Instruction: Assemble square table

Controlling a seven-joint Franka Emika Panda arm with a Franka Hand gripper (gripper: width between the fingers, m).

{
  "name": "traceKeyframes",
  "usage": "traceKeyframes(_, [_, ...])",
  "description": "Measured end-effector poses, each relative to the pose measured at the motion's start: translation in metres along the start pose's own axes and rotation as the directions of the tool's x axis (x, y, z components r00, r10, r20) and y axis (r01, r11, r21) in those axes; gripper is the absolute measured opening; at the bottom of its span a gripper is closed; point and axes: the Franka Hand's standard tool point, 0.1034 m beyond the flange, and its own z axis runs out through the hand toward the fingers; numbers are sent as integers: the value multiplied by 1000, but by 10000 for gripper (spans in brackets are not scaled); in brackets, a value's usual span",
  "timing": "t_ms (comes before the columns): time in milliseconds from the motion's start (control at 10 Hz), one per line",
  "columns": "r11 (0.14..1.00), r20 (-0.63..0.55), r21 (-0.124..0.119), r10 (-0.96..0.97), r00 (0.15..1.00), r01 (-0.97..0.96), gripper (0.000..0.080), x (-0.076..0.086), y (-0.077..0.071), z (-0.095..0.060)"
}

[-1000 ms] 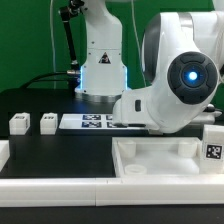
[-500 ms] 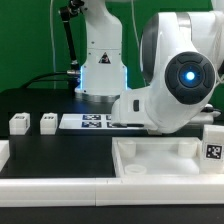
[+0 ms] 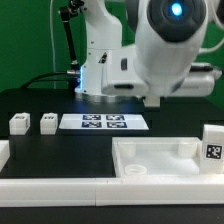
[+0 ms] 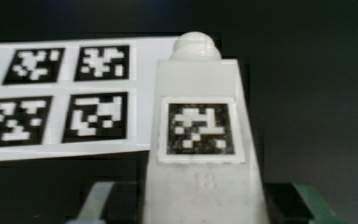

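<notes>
No words, numbers or brand names can be read anywhere. Apart from a triangular warning label on the robot arm at the back, the only signs are black-and-white square tags. Four are printed on the marker board (image 3: 104,122) at the centre of the exterior view, one is on a second leg (image 3: 212,150) at its right edge, and one is on the leg (image 4: 197,130) filling the wrist view.

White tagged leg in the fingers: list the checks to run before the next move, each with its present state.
1. Short white plastic leg sits between the fingers: ok.
2. Its black-and-white tag faces the wrist camera: ok.
3. Large white square plastic tabletop lies rim up: ok.
4. Tabletop hole for this leg in sight: cannot tell.
5. Two small white legs stand beside the marker board, apart from the arm: ok.
</notes>
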Motion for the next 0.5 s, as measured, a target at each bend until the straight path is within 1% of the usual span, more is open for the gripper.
traceKeyframes(100, [1000,-57,1,2,998,-2,291,0,-1,4])
traceKeyframes(200, [1000,-135,5,-1,991,1,291,3,-2,3])
traceKeyframes(300, [1000,-200,9,-3,980,5,291,4,-2,0])
traceKeyframes(400, [1000,-235,13,-4,972,8,291,3,-2,-6])
traceKeyframes(500, [1000,-298,23,-7,954,14,291,7,-2,-34])
